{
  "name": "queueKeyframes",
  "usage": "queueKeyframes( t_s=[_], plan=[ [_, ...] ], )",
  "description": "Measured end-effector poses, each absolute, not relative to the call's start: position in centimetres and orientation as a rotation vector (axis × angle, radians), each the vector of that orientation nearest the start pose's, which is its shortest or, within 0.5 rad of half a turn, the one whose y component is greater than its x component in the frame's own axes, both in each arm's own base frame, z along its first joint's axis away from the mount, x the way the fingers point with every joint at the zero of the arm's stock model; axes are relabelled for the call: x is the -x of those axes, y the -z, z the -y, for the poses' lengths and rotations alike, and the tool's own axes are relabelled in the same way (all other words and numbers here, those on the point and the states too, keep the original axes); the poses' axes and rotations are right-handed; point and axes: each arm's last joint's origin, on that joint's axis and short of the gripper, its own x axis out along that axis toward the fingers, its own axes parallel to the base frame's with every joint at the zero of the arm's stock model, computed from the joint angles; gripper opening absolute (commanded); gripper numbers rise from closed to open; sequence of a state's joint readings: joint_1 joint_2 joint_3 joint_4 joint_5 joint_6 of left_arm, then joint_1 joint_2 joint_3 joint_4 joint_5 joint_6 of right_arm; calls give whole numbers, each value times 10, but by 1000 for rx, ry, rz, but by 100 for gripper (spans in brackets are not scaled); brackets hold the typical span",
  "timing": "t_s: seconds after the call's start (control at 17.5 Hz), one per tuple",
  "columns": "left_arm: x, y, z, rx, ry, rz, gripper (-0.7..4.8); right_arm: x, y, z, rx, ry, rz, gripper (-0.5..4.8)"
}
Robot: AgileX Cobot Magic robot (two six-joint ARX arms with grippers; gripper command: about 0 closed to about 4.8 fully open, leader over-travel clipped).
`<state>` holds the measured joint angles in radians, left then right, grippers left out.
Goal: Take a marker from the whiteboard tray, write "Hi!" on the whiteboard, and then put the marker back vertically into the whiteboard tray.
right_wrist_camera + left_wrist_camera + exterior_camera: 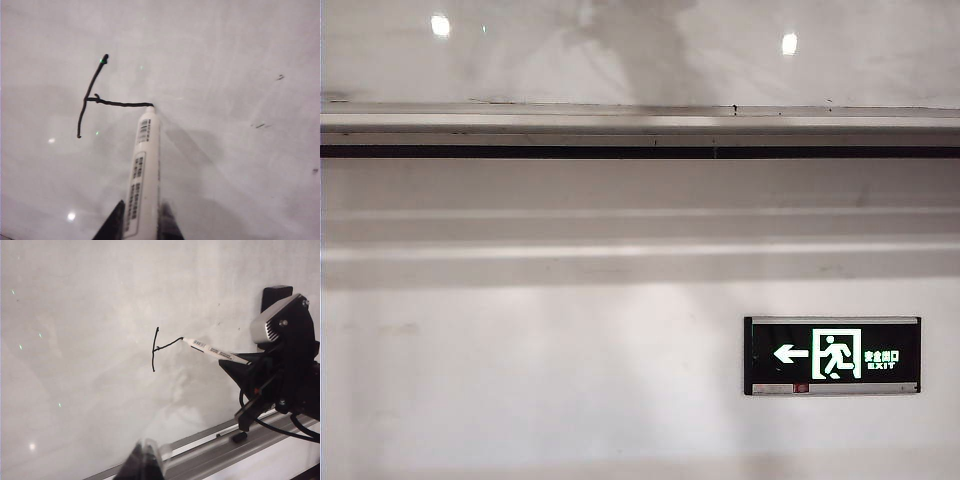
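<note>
The marker (pixel 144 170) is clamped between the dark jaws of the right gripper (pixel 140 217), nib pressed to the whiteboard (pixel 225 60) at the free end of a short cross-stroke. That stroke branches from a longer upright stroke (pixel 90 97) lying at about 9 o'clock from the nib. The barrel is held slanted to the panel, judged so that the nib meets the surface while the fingers stay off it.

In the left wrist view the same right gripper (pixel 252 362) is seen from the side, at 3 o'clock from the written mark (pixel 155 347), the marker (pixel 215 351) angled up toward 10 o'clock. Only the first upright and the crossbar of the "H" are down; the second upright, "i" and "!" are not yet written.

The left gripper (pixel 145 462) is seen only as a blurred dark and clear shape at 6 o'clock in its own view, near the whiteboard tray (pixel 210 450); it is closed. It is apparently parked clear of the writing.

Hidden or unclear: the marker's rear end is cut off in the right wrist view, and its barrel print is unreadable. A small dark item (pixel 239 436) lies on the tray, possibly a cap. In the exterior view neither arm, marker nor writing appears; only the tray ledge (pixel 640 135), the panel strip (pixel 640 50) above and an exit sign (pixel 832 355) at 4 o'clock.
</note>
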<state>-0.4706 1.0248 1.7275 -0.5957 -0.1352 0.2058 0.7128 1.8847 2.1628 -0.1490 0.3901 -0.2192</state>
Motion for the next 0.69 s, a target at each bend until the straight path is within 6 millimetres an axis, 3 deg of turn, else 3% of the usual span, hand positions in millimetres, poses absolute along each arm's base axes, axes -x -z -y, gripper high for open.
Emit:
queueKeyframes(
  t_s=[0.23, 0.52, 0.69],
  plan=[
    [-115, -544, 54, -172, 323, 137, -7, -316, -496, -261, 179, -309, 157, -1],
    [-115, -544, 54, -172, 323, 137, -7, -298, -526, -250, 147, -314, 328, -1],
    [-115, -544, 54, -172, 323, 137, -7, -307, -522, -246, 170, -329, 321, -1]
  ],
)
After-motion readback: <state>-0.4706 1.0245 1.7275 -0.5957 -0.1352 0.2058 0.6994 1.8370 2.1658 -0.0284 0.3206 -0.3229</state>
